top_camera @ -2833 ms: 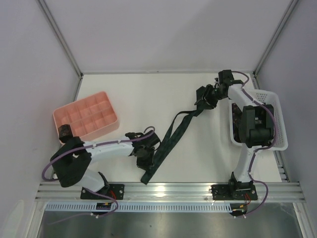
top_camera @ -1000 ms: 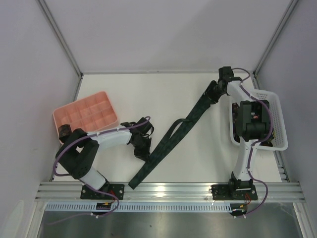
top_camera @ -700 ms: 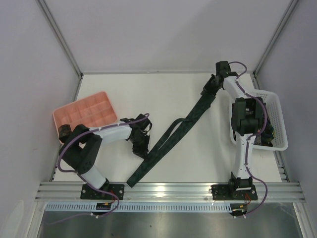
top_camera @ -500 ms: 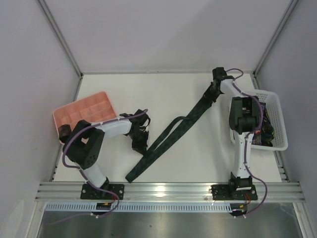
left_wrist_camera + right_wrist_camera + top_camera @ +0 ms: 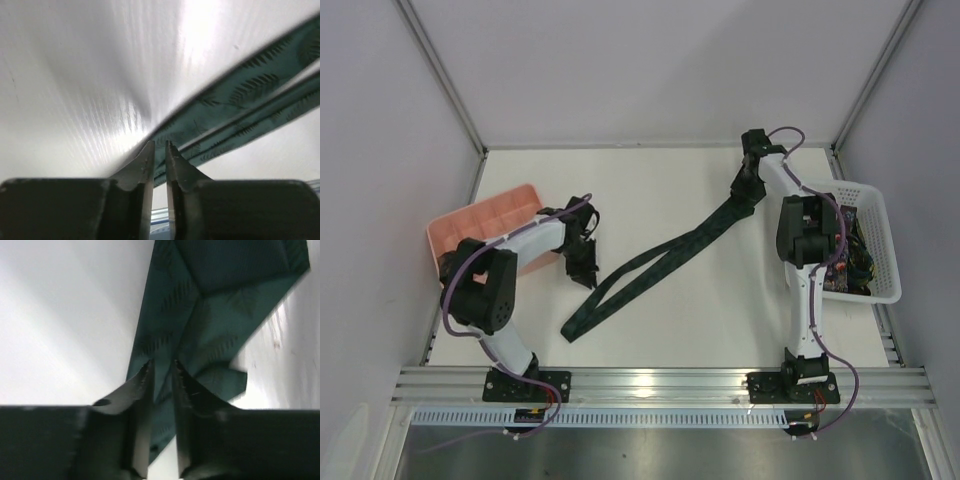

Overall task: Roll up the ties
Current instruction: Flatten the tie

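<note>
Dark green leaf-patterned tie [image 5: 655,262] lies stretched diagonally across the white table [image 5: 640,185]. Its far end is at the right gripper [image 5: 741,192], and its doubled part is just beside the left gripper [image 5: 585,275]. Both pairs of fingers stand almost together with a thin slit between. Whether either pinches the fabric cannot be told. Pink compartment tray [image 5: 480,222] sits by the left arm.

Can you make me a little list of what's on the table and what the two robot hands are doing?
tie: one, dark green, leafy pattern, stretched out slantwise, partly doubled
left gripper: almost closed, at the tie's edge near its near end
right gripper: almost closed on the tie's far end
tray: pink, far left
basket: white, far right, dark things inside
rolled yet: no
</note>
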You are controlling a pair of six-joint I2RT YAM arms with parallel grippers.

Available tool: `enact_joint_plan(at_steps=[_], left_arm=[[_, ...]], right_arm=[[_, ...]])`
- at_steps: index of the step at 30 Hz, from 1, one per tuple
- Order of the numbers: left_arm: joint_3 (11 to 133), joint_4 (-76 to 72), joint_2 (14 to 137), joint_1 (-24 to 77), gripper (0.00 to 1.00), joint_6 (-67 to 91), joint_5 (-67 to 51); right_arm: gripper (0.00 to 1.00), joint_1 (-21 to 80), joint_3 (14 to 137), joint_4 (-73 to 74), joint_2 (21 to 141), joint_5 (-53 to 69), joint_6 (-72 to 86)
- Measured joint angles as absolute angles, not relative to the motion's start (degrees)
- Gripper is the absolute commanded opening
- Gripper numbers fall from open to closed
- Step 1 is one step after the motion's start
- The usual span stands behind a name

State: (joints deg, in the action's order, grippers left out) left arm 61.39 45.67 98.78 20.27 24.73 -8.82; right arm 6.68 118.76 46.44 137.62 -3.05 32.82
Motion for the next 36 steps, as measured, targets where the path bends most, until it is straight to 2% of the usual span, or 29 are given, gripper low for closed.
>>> enact_joint_plan(at_steps=[4,8,11,13,19,28,30,36], left_arm=[[61.4,46.4,93.2,20.6,0.52,24.9,-11.5],[61.6,46.5,87.3,21.1,0.52,25.5,-14.4],[61.7,47.0,85.2,21.3,0.49,25.4,-15.4],[61.7,47.5,84.4,21.3,0.39,25.6,-15.6],[59.8,47.2,82.0,21.5,0.27,25.5,-17.3],[54.1,46.1,82.2,24.3,0.25,25.4,-19.7],[54.1,45.5,83.1,25.3,0.24,25.4,-19.9],[54.1,44.0,87.4,27.5,0.21,25.3,-20.1]], right_arm=[[0.50,7.7,117.9,50.4,134.0,-3.6,32.7],[0.50,8.3,117.4,53.3,128.7,-4.3,34.0],[0.47,8.1,115.7,54.3,126.4,-5.0,35.7],[0.42,8.0,114.4,54.9,126.3,-5.6,36.9],[0.42,8.1,110.1,55.4,127.5,-6.2,39.9],[0.40,8.5,107.7,52.2,130.8,-5.1,42.0],[0.36,8.5,107.6,51.8,130.9,-4.9,42.3],[0.33,8.6,107.6,51.0,131.0,-4.9,43.5]])
